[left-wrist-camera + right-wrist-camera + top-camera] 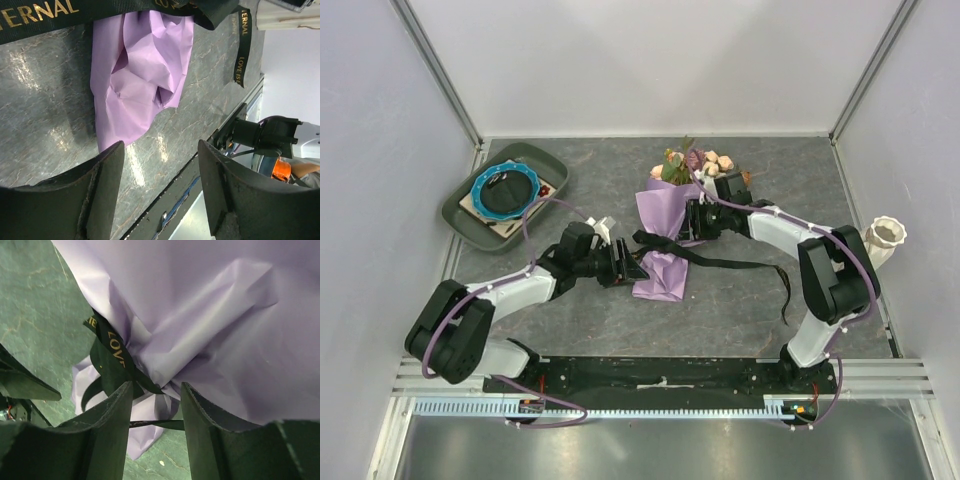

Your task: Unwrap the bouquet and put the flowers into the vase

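Barely started: found bouquet (665, 215) wrapped, black ribbon (730, 262) trailing right, vase (885, 236) empty; left gripper (160, 147) and right gripper (156, 387) spread, holding nothing.

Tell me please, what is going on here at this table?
A two-armed robot is working on a bouquet lying on the table. Its black ribbon trails loose. The right gripper is open at the waist of the paper, the left gripper open by its stem end. The flowers are still in the paper; the vase stands apart, empty.
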`<state>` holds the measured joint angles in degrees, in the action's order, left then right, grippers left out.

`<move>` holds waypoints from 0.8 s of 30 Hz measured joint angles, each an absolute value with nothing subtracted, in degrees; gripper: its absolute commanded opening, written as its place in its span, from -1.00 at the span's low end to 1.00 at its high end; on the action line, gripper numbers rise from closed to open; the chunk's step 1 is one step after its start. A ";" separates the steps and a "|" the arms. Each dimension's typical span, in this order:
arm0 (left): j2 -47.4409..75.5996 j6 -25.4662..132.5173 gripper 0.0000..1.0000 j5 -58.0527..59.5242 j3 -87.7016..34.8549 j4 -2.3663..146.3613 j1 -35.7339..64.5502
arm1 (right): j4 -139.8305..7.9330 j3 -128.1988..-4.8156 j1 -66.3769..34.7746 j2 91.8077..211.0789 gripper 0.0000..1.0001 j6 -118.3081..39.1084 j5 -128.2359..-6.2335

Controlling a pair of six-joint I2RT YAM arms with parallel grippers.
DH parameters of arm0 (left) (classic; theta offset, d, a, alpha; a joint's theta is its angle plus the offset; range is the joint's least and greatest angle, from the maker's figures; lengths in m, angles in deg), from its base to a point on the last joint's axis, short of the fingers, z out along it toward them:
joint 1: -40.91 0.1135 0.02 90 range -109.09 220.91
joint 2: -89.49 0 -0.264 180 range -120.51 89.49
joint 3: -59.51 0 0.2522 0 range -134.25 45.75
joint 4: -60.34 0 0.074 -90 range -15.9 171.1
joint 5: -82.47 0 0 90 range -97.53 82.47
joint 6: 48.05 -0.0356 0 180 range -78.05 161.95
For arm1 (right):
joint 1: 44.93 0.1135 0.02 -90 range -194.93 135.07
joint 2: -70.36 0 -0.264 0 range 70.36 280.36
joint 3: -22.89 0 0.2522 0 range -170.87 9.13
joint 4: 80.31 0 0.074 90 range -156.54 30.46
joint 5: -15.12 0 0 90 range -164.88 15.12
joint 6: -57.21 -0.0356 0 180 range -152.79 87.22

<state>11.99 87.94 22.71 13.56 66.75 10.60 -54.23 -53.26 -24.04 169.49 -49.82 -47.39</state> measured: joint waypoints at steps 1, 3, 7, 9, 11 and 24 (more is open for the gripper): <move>11.31 87.94 0.34 22.76 13.63 66.16 10.41 | -54.47 -52.61 -24.00 169.95 0.02 -49.95 -46.82; 9.59 87.94 0.34 22.71 14.04 64.08 9.88 | -55.30 -52.02 -23.80 170.92 0.00 -50.17 -45.73; 6.64 87.97 0.29 22.71 14.74 61.52 9.25 | -57.75 -51.86 -22.84 171.68 -0.04 -50.98 -44.57; 5.50 87.99 0.26 22.71 15.09 60.39 9.01 | -59.15 -51.80 -21.95 171.68 -0.07 -51.46 -44.22; 4.76 88.01 0.24 22.74 15.38 59.75 8.88 | -60.94 -51.49 -20.92 171.68 -0.19 -52.18 -43.87; 4.39 88.10 0.13 22.56 16.53 56.43 8.55 | -65.90 -50.60 -19.48 171.57 -0.87 -55.31 -43.78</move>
